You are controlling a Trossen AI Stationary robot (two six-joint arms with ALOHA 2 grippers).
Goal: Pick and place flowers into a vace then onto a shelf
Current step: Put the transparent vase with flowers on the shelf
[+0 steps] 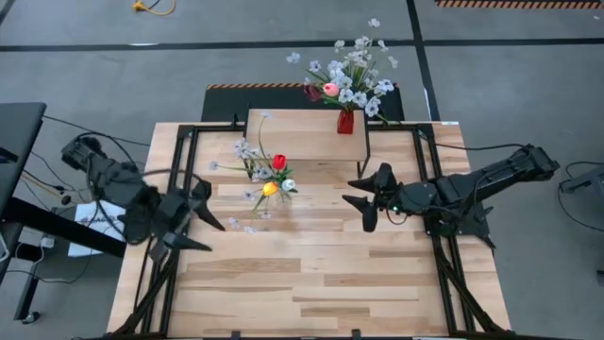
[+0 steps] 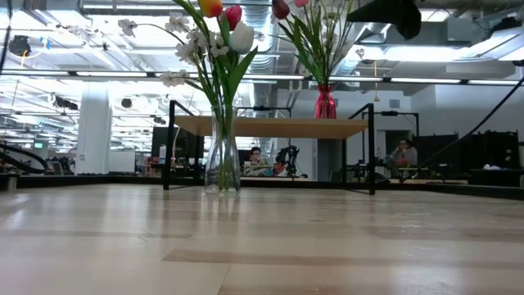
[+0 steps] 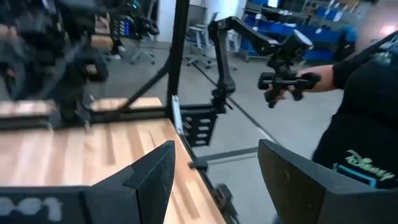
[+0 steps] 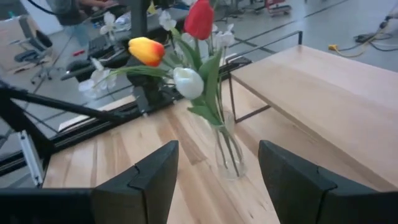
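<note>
From above, a clear glass vase [image 1: 267, 200] of flowers [image 1: 272, 176] stands on the wooden table [image 1: 311, 283], just in front of the small shelf [image 1: 302, 135]. A red vase [image 1: 345, 121] with its own bouquet [image 1: 349, 76] already sits at the shelf's far right corner. The right gripper [image 1: 360, 191] hangs near the clear vase on its right, fingers spread and empty. The left gripper [image 1: 209, 219] waits on the vase's other side, fingers also spread and holding nothing.

From table height, the clear vase [image 2: 222, 156] looks tall and narrow with a heavy top of blooms, and the shelf [image 2: 270, 125] stands raised on black legs behind it. The likely risk: a grip high on the glass or on the stems could tip it, and lifting it onto the shelf could knock blooms against the board's edge or the red vase [image 2: 325, 102].

The left wrist view looks off the table's edge past its own spread fingers [image 3: 152, 177]. A person stands there, one hand [image 3: 292, 84] holding a black control handle. The dark shirt shows pale green script that appears to read "Disney".

The right wrist view frames the vase [image 4: 227, 149] between spread fingers [image 4: 155, 177], a red tulip [image 4: 199, 18], an orange-yellow tulip [image 4: 147, 51] and a white tulip [image 4: 188, 83] above it. The glass is smooth, so it could slip. No writing shows here.
</note>
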